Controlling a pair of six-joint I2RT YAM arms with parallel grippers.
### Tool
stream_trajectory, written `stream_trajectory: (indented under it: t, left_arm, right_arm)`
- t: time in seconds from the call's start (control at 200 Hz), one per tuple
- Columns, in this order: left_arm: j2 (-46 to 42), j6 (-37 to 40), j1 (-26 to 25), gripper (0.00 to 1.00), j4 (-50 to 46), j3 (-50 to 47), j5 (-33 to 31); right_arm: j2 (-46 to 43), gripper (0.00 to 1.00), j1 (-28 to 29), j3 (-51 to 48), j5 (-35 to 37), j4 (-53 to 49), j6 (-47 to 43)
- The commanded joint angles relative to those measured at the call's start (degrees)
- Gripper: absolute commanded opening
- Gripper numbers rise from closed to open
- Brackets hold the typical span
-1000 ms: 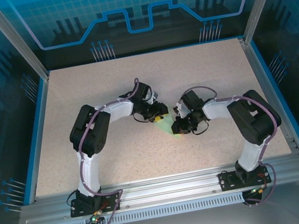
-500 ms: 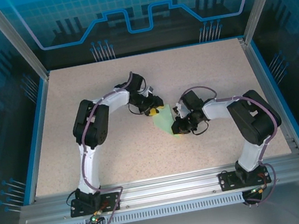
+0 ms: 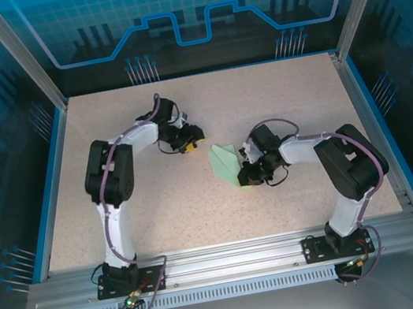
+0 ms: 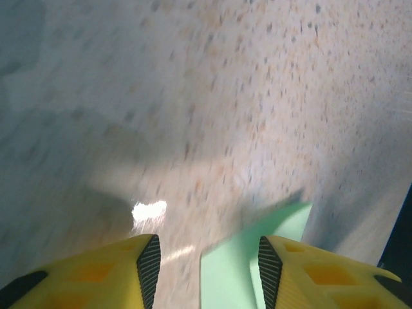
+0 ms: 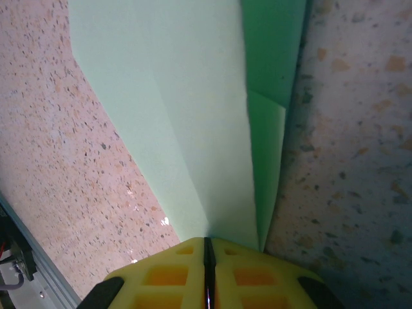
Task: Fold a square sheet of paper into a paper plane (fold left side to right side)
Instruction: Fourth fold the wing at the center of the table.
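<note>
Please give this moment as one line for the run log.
left claw: open, apart from folded paper | right claw: shut on folded paper | folded paper: lying on table

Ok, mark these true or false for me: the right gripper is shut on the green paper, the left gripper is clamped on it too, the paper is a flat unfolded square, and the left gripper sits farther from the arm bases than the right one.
1. The right gripper is shut on the paper. True.
2. The left gripper is clamped on the paper too. False: its jaws stand open, apart from the paper, with nothing between them.
3. The paper is a flat unfolded square. False: it is folded into a narrow tapering shape with visible creases.
4. The left gripper sits farther from the arm bases than the right gripper. True, by the top view.
</note>
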Motion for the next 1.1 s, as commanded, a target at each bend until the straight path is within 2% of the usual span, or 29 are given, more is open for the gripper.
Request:
stream_trajectory:
  t: [0.0, 0.175, 0.385, 0.525, 0.76, 0.981, 1.096]
  left_arm:
    - [-12.19, 0.78, -1.25, 0.47, 4.46, -7.4, -1.05]
    - [-17.15, -0.94, -8.35, 0.44, 8.9, -15.03, 1.27]
    - [-9.56, -2.04, -13.94, 0.43, 10.81, -10.74, 3.95]
    - [-3.62, -1.84, -14.31, 0.43, 9.95, -6.05, 4.33]
    - [3.49, -0.39, -13.68, 0.43, 4.5, -0.69, -2.01]
    - [4.78, -0.59, -12.2, 0.42, 3.61, -2.49, -5.53]
    - [4.76, -0.31, -12.04, 0.42, 3.9, -3.56, -5.06]
  right_arm:
    - [2.41, 0.1, 0.95, -1.69, 5.86, -10.58, -0.97]
    - [3.49, 0.1, 0.96, -1.31, 6.24, -10.22, -0.77]
    - [3.42, 0.1, 0.96, -1.19, 6.63, -10.22, -0.64]
    - [3.34, 0.1, 0.96, -1.23, 6.7, -10.13, -0.56]
    - [2.77, 0.1, 0.96, -1.06, 6.92, -11.0, -0.85]
    - [0.38, 0.1, 0.77, -2.28, 8.35, -14.37, -1.71]
    - [-1.63, 0.1, 0.36, -3.84, 7.46, -15.38, -2.26]
